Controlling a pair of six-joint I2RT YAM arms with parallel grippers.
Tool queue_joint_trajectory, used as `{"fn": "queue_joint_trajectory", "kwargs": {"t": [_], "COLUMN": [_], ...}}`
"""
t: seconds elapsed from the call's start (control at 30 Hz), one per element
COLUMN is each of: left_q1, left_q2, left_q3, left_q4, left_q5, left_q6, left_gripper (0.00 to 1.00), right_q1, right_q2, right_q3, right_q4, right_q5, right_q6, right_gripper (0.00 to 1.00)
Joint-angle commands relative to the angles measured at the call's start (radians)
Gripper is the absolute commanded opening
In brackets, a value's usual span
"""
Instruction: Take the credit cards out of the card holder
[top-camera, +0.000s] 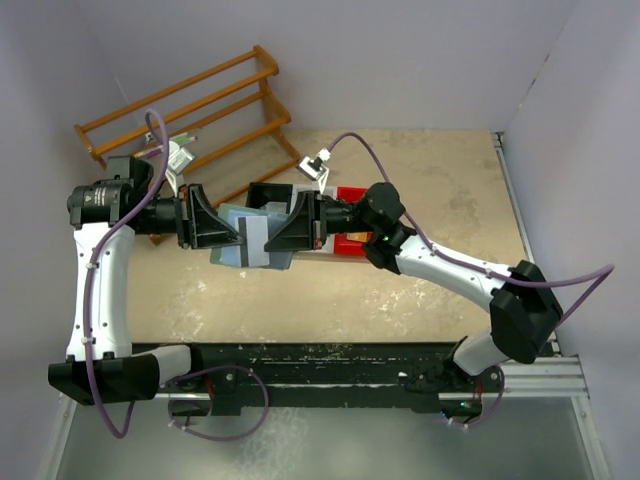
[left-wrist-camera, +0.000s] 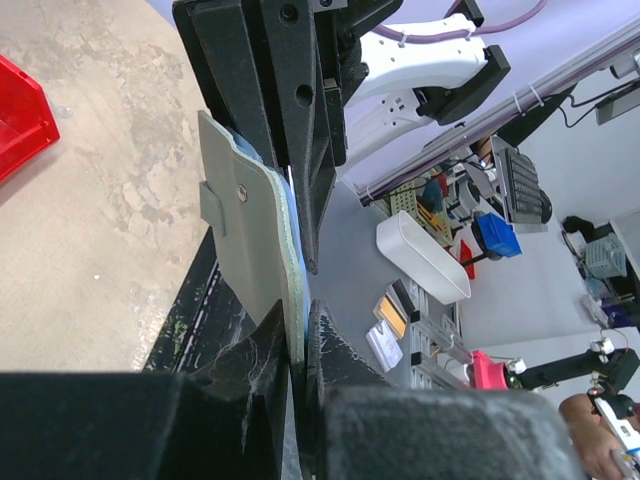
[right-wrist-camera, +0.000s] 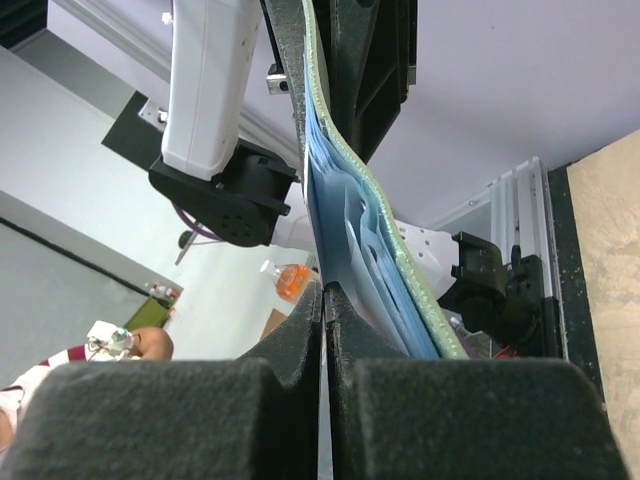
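Top external view: card holder (top-camera: 250, 252) is held in the air over the table (top-camera: 450, 200), between both arms. One edge is clamped by the left gripper (top-camera: 230, 232). A thin pale inner layer is pinched by the closed right gripper (top-camera: 276, 238); whether it is a card or a pocket lip cannot be told. Holder is judged light and soft, bending under pull. The credit cards are judged stiff and slick, best taken by an exposed edge; a grey one with a dark stripe is made out inside. Red bin (top-camera: 352, 195): contents cannot be seen.
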Motion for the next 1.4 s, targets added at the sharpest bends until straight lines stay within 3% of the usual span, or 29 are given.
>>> {"fn": "queue_joint_trajectory", "kwargs": {"t": [0.0,0.27,0.57,0.67,0.8,0.9,1.07,1.17,1.23,1.37], "left_q1": [0.003,0.003,0.005,0.005,0.005,0.005,0.005,0.005,0.005,0.005], "left_q2": [-0.017,-0.058,-0.192,-0.192,-0.112,-0.068,-0.087,-0.091,-0.085,-0.088], "left_q3": [0.043,0.028,-0.136,-0.124,0.017,0.054,0.053,0.057,0.067,0.105], "left_q4": [0.016,0.184,0.76,0.721,0.365,0.25,0.282,0.306,0.308,0.263], "left_q5": [0.124,0.155,0.132,0.065,-0.115,-0.178,-0.383,-0.55,-0.654,-0.65], "left_q6": [-0.009,-0.193,-0.701,-0.637,-0.314,-0.198,-0.185,-0.181,-0.173,-0.146], "left_gripper": [0.07,0.04,0.0,0.0,0.0,0.0,0.0,0.0,0.0,0.0], "right_q1": [-0.005,-0.016,-0.035,-0.059,-0.123,-0.169,-0.224,-0.226,-0.226,-0.223], "right_q2": [-0.029,-0.049,-0.079,-0.109,-0.165,-0.208,-0.234,-0.208,-0.15,-0.008], "right_q3": [-0.009,-0.041,-0.053,-0.078,-0.137,-0.171,-0.181,-0.09,-0.008,0.081], "right_q4": [0.073,0.08,0.07,0.052,-0.008,-0.064,-0.218,-0.534,-0.649,-0.66], "right_q5": [-0.018,-0.016,-0.031,-0.042,-0.054,-0.064,-0.059,0.043,0.101,0.2], "right_q6": [0.01,0.011,0.008,0.002,-0.024,-0.057,-0.148,-0.364,-0.455,-0.483], "right_gripper": [0.0,0.0,0.0,0.0,0.0,0.0,0.0,0.0,0.0,0.0]}}
